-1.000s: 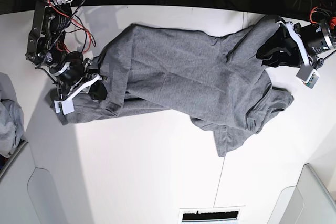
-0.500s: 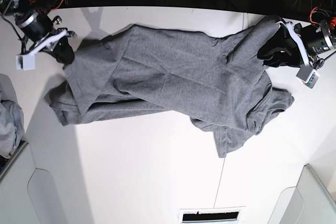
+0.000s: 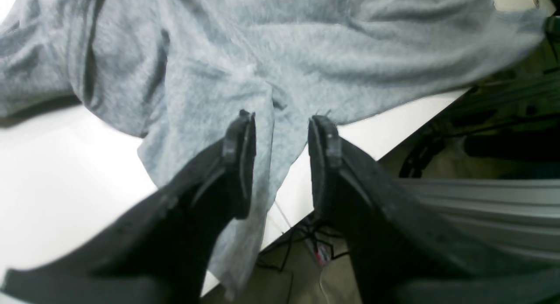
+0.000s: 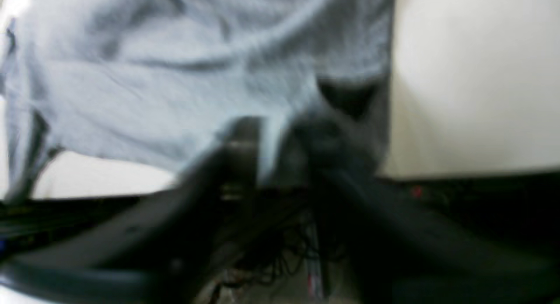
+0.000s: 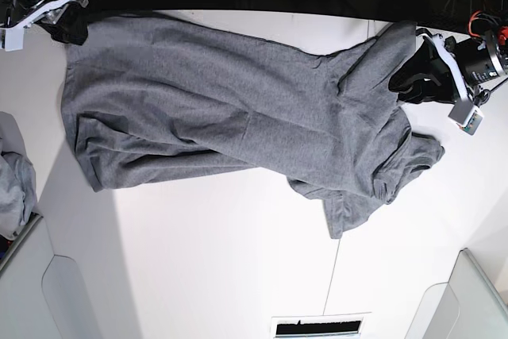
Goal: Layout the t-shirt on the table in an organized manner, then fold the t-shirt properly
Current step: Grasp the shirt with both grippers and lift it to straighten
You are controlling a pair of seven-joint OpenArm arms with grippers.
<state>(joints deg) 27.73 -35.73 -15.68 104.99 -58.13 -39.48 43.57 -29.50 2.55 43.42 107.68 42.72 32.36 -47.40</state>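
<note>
The charcoal-grey t-shirt [image 5: 238, 109] lies spread across the far half of the white table [image 5: 222, 260], still creased and bunched at its right end. My right gripper [image 5: 70, 29] is at the table's far left corner, letting go of the shirt's corner. The blurred right wrist view shows cloth [image 4: 175, 76] between its fingers [image 4: 278, 133]. My left gripper [image 5: 409, 77] is at the far right edge, part open above the shirt's other end. In the left wrist view the cloth [image 3: 262, 46] runs below its fingers [image 3: 282, 120] and hangs over the table's edge.
A lighter bluish-grey garment heap [image 5: 14, 188] lies at the left edge. Grey bin rims stand at the near left [image 5: 48, 291] and near right [image 5: 476, 299]. A thin dark seam [image 5: 333, 275] crosses the table. A white slotted plate [image 5: 317, 325] sits at the front edge.
My right gripper has pulled the shirt's left corner up and out to the far left corner, spreading the shirt's left half flat. The left arm has not moved.
</note>
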